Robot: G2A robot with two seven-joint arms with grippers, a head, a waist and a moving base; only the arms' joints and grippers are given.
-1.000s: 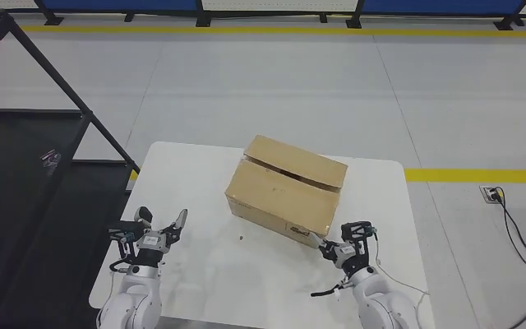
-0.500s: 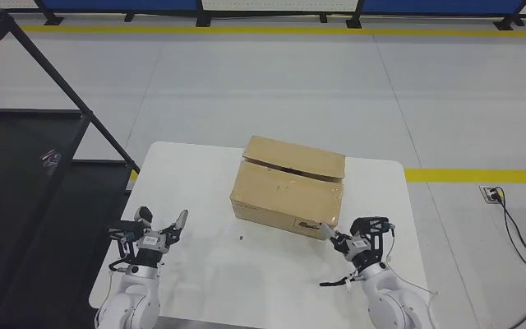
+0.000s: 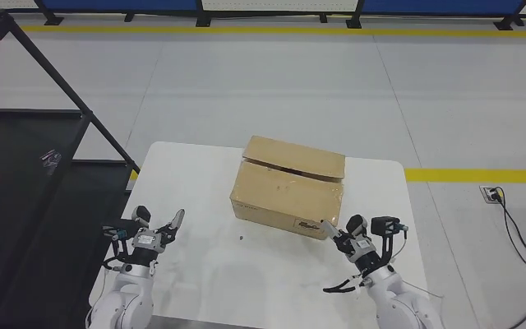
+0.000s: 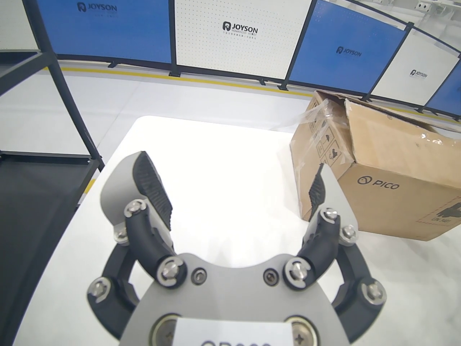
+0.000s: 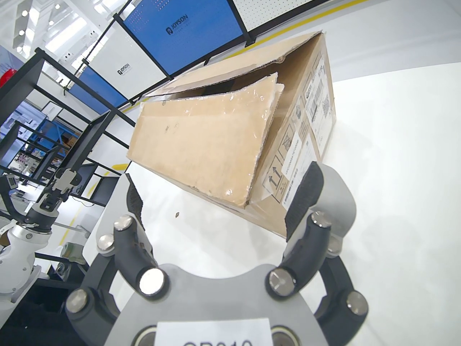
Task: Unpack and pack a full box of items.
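Observation:
A brown cardboard box (image 3: 288,185) stands in the middle of the white table (image 3: 205,271), its top flaps folded down, one taped flap slightly ajar. In the right wrist view the box (image 5: 216,138) lies just ahead, and my right gripper (image 5: 220,185) is open with one pad (image 5: 306,196) near the box's near right corner. From above, the right gripper (image 3: 353,229) sits just off that corner. My left gripper (image 3: 159,215) stands open over the table's left side, well apart from the box (image 4: 378,152). Nothing is between the left gripper's (image 4: 232,171) fingers.
A black metal rack (image 3: 49,164) stands off the table's left edge. A small dark speck (image 3: 240,238) lies on the table in front of the box. Bare tabletop stretches between the two arms. Fence panels (image 4: 234,26) stand far behind.
The box has turned so its front face lies squarer to the table's front edge. My right gripper has moved to the right along that corner. The left arm has barely shifted.

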